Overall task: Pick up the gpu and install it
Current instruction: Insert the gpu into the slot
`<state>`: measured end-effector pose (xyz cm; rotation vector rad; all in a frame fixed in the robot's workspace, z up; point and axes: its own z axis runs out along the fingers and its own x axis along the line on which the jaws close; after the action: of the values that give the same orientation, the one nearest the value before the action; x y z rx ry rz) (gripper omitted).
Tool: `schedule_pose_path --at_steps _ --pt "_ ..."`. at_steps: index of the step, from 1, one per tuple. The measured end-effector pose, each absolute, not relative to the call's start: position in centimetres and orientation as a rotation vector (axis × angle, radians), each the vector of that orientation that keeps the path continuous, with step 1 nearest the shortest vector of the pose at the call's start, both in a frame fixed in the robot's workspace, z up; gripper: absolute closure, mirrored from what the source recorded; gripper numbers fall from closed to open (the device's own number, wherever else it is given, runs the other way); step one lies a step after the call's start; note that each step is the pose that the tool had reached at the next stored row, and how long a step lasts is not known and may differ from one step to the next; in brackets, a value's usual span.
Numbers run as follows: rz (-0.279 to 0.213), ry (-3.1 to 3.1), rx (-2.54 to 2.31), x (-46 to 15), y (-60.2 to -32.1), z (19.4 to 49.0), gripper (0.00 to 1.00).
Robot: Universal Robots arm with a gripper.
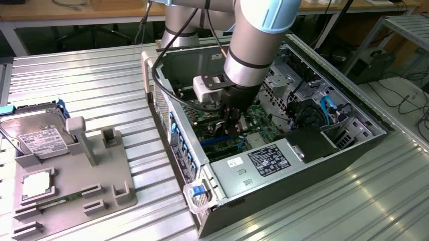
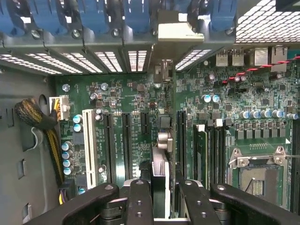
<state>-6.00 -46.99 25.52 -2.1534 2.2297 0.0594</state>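
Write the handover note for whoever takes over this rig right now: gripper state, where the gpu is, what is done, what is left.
Gripper: reached down inside the open computer case, shut on the gpu, which it holds edge-on, standing over the motherboard.
Done: gpu picked up and brought into the case; its bracket end points at the rear slot openings.
Left: seating; whether the card has entered a slot cannot be told.
Holder tray beside the case holds the hard drive.
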Motion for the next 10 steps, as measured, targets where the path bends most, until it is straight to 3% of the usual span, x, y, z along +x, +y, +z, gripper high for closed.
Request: schedule_pose_path --at_steps 10 --pt "0.078 2.221 -2.144 -6.11 -46.99 25.17 0.73"
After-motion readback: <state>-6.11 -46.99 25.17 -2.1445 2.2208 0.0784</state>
